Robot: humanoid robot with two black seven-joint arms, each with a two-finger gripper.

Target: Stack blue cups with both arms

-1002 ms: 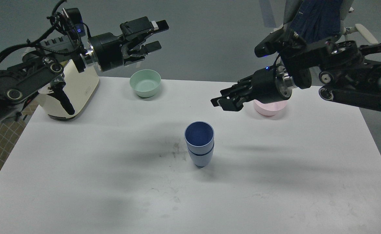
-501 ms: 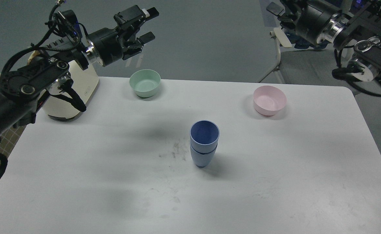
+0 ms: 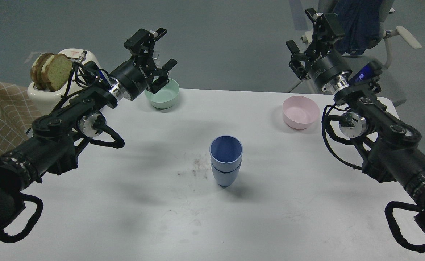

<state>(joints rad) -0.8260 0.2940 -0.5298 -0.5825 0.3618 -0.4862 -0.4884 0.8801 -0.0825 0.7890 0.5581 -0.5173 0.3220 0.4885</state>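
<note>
The two blue cups (image 3: 225, 161) stand upright at the middle of the white table (image 3: 125, 203), one nested inside the other. My left gripper (image 3: 158, 49) is open and empty, raised above the table's far left, just over the mint-green bowl. My right gripper (image 3: 304, 30) is open and empty, raised beyond the table's far right edge, above and behind the pink bowl. Both grippers are well away from the cups.
A mint-green bowl (image 3: 167, 96) sits at the far left-centre and a pink bowl (image 3: 300, 112) at the far right. A cream toaster (image 3: 58, 85) with bread slices (image 3: 51, 67) stands at the far left. A chair (image 3: 364, 25) is behind the table.
Both arms have swung down and inward, their forearms now lying over the table's sides. The left gripper dropped towards the green bowl. The stacked cups have not moved.
</note>
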